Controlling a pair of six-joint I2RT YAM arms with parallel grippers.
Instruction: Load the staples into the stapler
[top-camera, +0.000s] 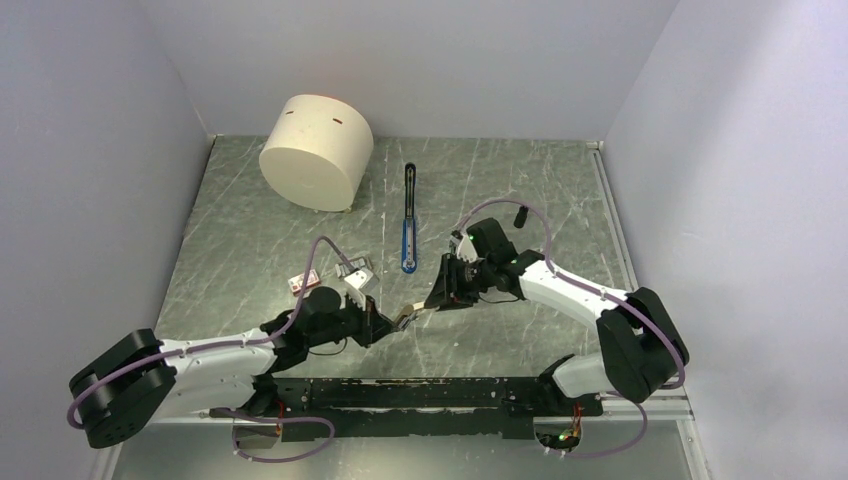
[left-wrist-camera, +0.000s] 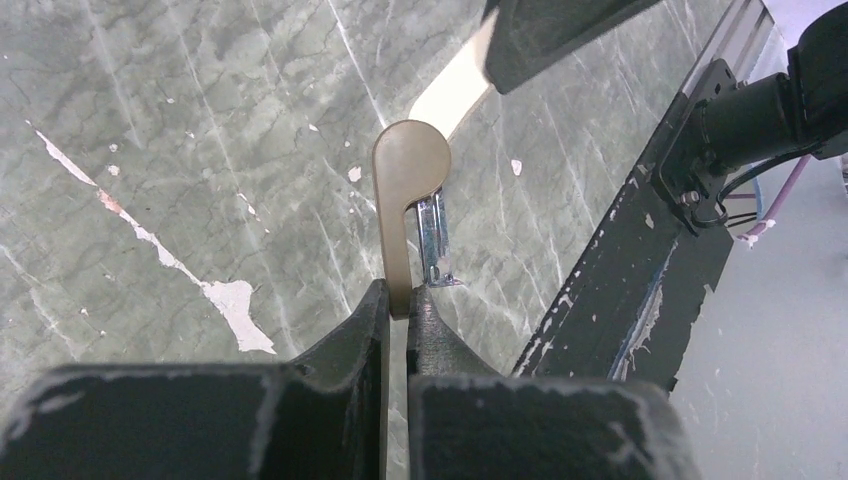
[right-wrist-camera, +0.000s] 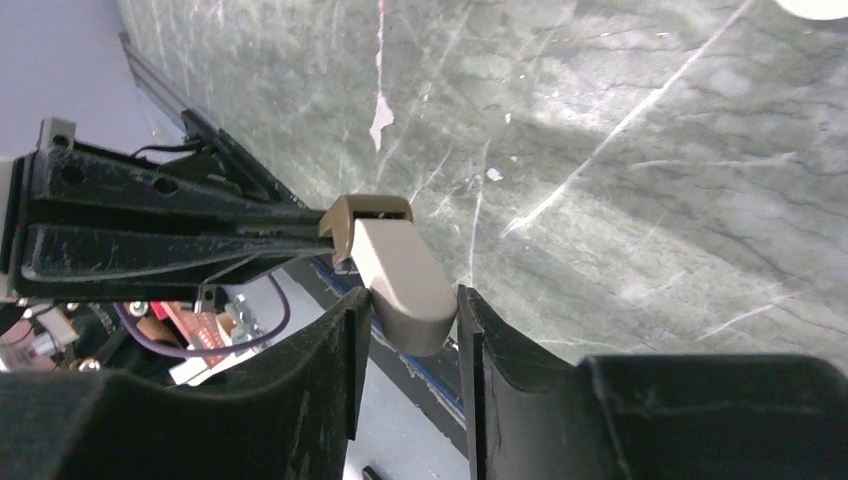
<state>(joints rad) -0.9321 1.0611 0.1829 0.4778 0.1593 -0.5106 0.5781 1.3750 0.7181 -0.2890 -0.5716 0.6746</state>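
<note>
2 grippers meet low over the surface (top-camera: 250, 230) near its front edge, a beige lump (top-camera: 411, 311), the stapler, between them; the left gripper (left-wrist-camera: 398, 300) is clamped tight on the lump's thin edge, a sliver of silver metal (left-wrist-camera: 432, 235) beside it; the right gripper (right-wrist-camera: 410, 300) is part-way open around the lump's rounded end, and I cannot tell if it grips. A blue-and-black tool lies flat farther back, long axis near-to-far, blue end toward the arms, black end pointing away. The staples (top-camera: 357, 272) sit left of it, just beside the left gripper, a red-and-white box (top-camera: 303, 281) near them.
</note>
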